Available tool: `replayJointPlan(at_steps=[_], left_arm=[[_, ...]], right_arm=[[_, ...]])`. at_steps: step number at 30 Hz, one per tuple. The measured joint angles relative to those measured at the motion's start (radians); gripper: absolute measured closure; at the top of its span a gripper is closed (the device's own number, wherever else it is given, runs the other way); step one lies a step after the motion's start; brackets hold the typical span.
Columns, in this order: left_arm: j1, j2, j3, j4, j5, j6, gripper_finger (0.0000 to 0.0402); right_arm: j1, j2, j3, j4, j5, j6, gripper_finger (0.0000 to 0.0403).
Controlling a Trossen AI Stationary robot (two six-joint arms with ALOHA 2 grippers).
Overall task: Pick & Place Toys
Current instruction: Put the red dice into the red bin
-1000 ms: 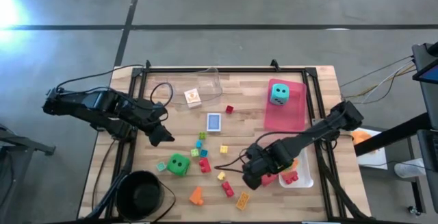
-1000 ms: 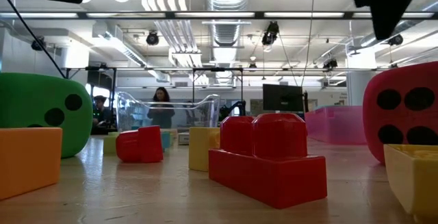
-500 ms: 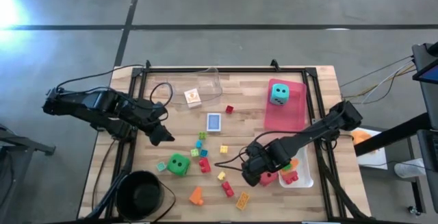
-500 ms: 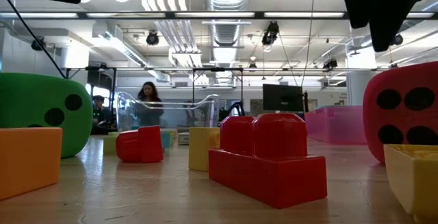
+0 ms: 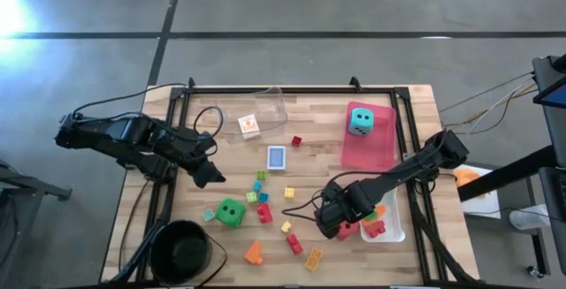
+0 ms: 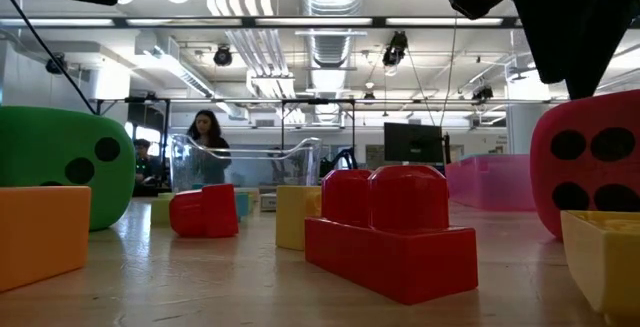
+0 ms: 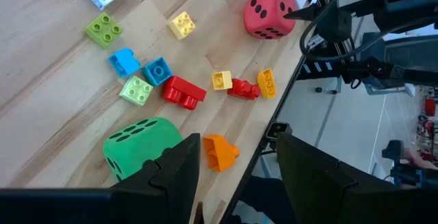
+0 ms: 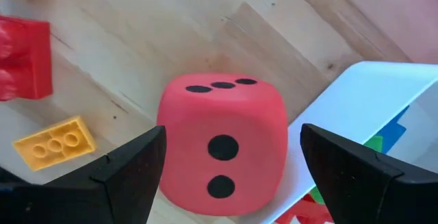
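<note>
A red foam die (image 8: 222, 142) sits on the wooden table beside the white tray (image 8: 373, 94). My right gripper (image 8: 233, 129) hangs open just over it, pointing down, one finger on either side of its top. In the low view the fingers (image 6: 565, 37) end about level with the top of the red die (image 6: 590, 167). My left gripper (image 7: 238, 140) waits open and empty above the table's left part (image 5: 212, 178). Below it lie a green die (image 5: 231, 211) and small bricks (image 7: 183, 91). A teal die (image 5: 360, 119) sits in the pink tray (image 5: 376, 155). A blue card box (image 5: 277, 157) lies flat mid-table.
The white tray (image 5: 395, 229) holds a few bricks, close to the red die on its right. A clear tray (image 5: 265, 110) stands at the far side and a black bowl (image 5: 181, 249) at the near left corner. Loose bricks (image 5: 314, 258) lie near the front edge.
My right gripper has come down toward the red die, still open; in the low view its dark shape has sunk lower over the die. The die and the other toys have not moved.
</note>
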Motion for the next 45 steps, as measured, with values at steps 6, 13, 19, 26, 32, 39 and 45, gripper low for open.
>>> replayJointPlan(at_steps=[6, 13, 19, 26, 32, 39, 45], left_arm=[[0.000, 0.000, 0.000, 0.000, 0.004, -0.009, 0.0205], [0.000, 0.000, 0.000, 0.000, 0.007, -0.015, 0.0205], [0.000, 0.000, 0.000, -0.001, 0.007, -0.016, 0.0205], [0.000, 0.000, 0.000, -0.001, 0.008, -0.016, 0.0205], [0.000, 0.000, 0.000, -0.001, 0.008, -0.010, 0.0205], [0.000, 0.000, 0.000, -0.001, 0.008, -0.003, 0.0205], [0.000, 0.000, 0.000, 0.000, 0.008, 0.023, 0.0205]], right_arm=[[0.009, 0.000, -0.013, 0.006, -0.019, 0.011, 0.0071], [0.023, 0.000, -0.055, 0.066, -0.047, 0.027, 0.0071], [0.033, -0.003, -0.075, 0.107, -0.038, 0.040, 0.0071], [0.034, -0.002, -0.075, 0.112, -0.029, 0.040, 0.0071], [0.036, -0.003, -0.075, 0.115, -0.027, 0.053, 0.0071], [0.036, -0.003, -0.075, 0.117, -0.031, 0.053, 0.0071], [0.036, -0.003, -0.075, 0.118, -0.033, 0.052, 0.0071]])
